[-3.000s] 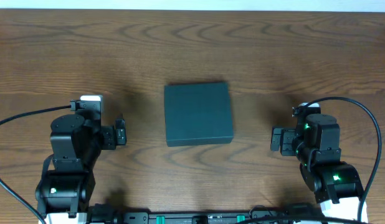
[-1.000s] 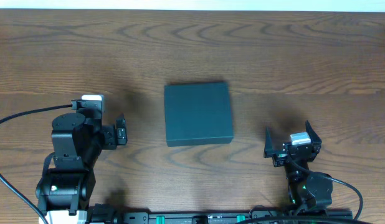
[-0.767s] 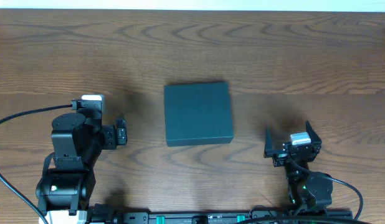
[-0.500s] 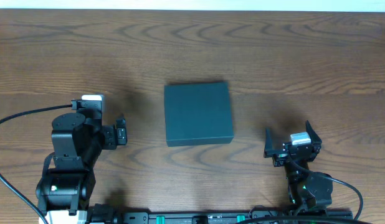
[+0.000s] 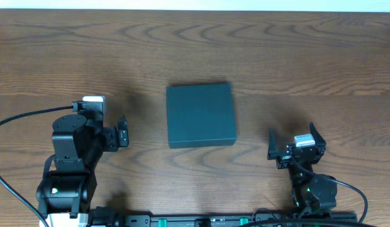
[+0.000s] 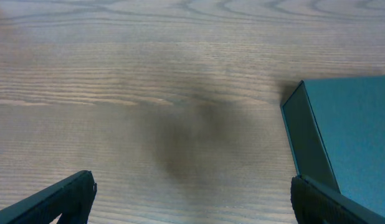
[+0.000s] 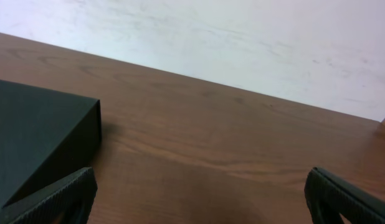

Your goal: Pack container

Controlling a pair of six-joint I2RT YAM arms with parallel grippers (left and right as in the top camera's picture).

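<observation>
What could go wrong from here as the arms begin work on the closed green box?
The container lies closed on the table with nothing holding it, so a push at one edge may slide it rather than open it.
Which edge opens cannot be told, so a gripper might lift the whole box.
The left gripper and right gripper are open and apart from it. The right wrist view shows only its corner, so aiming may be off.

The container is shown in a plain, matte dark teal-green, darker on its side walls. The table is seen in warm brown wood, streaked with darker wavy grain. A white wall is seen beyond it. The left gripper and right gripper are coloured black, as is the cable.
</observation>
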